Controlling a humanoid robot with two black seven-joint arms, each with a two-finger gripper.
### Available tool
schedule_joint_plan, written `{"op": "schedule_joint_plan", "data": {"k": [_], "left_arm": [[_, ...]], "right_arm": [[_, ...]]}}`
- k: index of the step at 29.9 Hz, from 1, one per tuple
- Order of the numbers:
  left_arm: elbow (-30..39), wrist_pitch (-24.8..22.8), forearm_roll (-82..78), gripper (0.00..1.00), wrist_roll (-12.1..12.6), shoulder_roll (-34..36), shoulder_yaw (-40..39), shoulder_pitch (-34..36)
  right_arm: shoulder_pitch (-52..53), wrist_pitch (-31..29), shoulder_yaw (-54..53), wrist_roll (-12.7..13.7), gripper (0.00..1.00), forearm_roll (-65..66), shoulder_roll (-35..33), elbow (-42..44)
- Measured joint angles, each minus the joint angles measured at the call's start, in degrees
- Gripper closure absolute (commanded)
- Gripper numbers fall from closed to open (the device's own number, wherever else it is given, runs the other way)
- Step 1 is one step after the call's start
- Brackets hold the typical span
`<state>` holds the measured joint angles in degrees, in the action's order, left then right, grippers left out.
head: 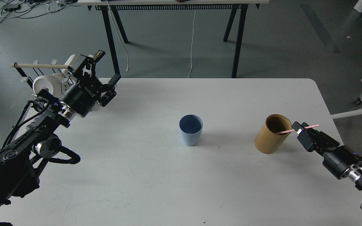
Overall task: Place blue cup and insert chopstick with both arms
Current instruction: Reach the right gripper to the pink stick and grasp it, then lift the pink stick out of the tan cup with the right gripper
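Standing: blue cup (190, 130) upright near the middle of the white table (156, 188), nothing in it.
Left gripper (107, 67): up at the far left corner of the table, fingers spread wide apart, one finger (98, 55) pointing up, the other reaching right; nothing between them, well apart from the cup.
Behind it: a mug rack with a pale wooden rod (39, 66) and a white mug (44, 84), partly hidden by the left arm.
Right gripper (298, 128): on the right, just beside the rim of the wooden holder (270, 135), fingers closed around a pink chopstick (311, 126).
Chopstick position: lying nearly level, one end poking out right of the fingers, the other end crossing the holder's rim and dipping into its opening.
Holder: tan cylinder standing upright, well right of the cup.
Cup to chopstick: clear gap of bare tabletop between them.
Background: black table legs (236, 37) and a white cable (193, 40) on the grey floor beyond.
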<state>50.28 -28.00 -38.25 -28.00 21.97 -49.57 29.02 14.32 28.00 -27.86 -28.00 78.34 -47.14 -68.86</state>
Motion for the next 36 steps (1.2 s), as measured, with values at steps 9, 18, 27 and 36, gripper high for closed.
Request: {"op": "schedule_joint_plan", "data": {"k": [9,18,27,36], "left_arm": [[-0.44,0.0,0.01,0.02,0.0,-0.33,0.04,-0.02],[-0.89,0.0,0.03,0.02,0.0,-0.4,0.03,-0.06],[-1.23,0.0,0.09,0.02,0.0,-0.43,0.01,-0.5],[-1.24,0.0,0.11,0.02,0.0,-0.55,0.0,-0.89]], "right_arm": [[0.0,0.0,-0.01,0.0,0.81,0.6,0.03,-0.18],[0.52,0.0,-0.07,0.0,0.97,0.67,0.03,-0.22],[2.33,0.0,0.0,0.0,1.0,0.82,-0.6,-0.33],[4.39,0.0,-0.25,-0.02,1.0,-0.19,-8.5,-7.22]]}}
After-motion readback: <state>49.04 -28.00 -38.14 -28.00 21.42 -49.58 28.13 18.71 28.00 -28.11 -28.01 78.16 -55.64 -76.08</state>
